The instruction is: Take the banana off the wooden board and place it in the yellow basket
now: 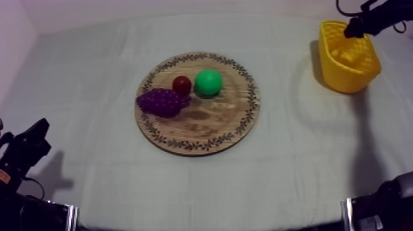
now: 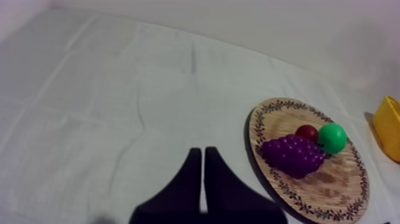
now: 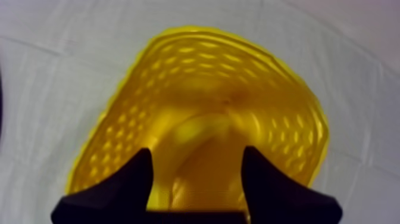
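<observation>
Three toy fruits lie on the round wooden board (image 1: 198, 140) at mid-table in the top view: a bunch of grapes (image 1: 160, 102), a small red fruit (image 1: 181, 84) touching it, and a green round fruit (image 1: 208, 82) just beside the red one. The yellow basket (image 1: 364, 72) stands well apart at the far right. The right gripper (image 1: 353, 29) hangs over its rim, and a pale yellow shape inside it, the banana (image 1: 345, 55), lies on the basket floor. The left gripper (image 1: 38, 132) sits low at the near left, clear of the board.

Left wrist view: the near fingers lie pressed together as a narrow wedge, holding nothing, over bare cloth beside the board.

Right wrist view: the near fingers stand wide apart over the basket's open mouth. The banana lies below, between them. A gap shows at the left finger, so nothing is gripped.
</observation>
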Action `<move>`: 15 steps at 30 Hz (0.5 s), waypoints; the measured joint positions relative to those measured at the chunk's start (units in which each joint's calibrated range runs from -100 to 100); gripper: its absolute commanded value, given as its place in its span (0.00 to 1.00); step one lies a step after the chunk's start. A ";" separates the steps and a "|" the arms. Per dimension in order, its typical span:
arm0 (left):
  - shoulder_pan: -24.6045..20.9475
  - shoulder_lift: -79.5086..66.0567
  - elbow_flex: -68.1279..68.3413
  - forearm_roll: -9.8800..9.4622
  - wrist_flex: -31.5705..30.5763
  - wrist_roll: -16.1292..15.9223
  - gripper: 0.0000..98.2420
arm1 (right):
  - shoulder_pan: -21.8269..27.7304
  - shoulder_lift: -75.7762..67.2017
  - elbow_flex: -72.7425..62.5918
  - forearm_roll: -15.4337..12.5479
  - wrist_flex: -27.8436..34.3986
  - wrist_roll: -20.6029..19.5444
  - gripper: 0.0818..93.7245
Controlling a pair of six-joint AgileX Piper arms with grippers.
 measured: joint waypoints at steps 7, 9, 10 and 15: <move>0.00 0.00 0.00 0.00 0.00 0.00 0.00 | -2.51 -13.97 9.82 -0.65 0.03 -1.47 0.39; 0.00 0.00 0.00 0.00 0.00 0.00 0.00 | -3.33 -18.61 13.01 -0.60 0.05 -2.14 0.38; 0.00 0.00 0.00 0.00 0.00 0.00 0.00 | -3.79 -20.94 14.63 -0.22 0.05 -2.53 0.38; 0.00 0.00 0.00 0.00 0.00 0.00 0.00 | -6.40 -31.51 22.43 2.39 -0.03 -6.13 0.37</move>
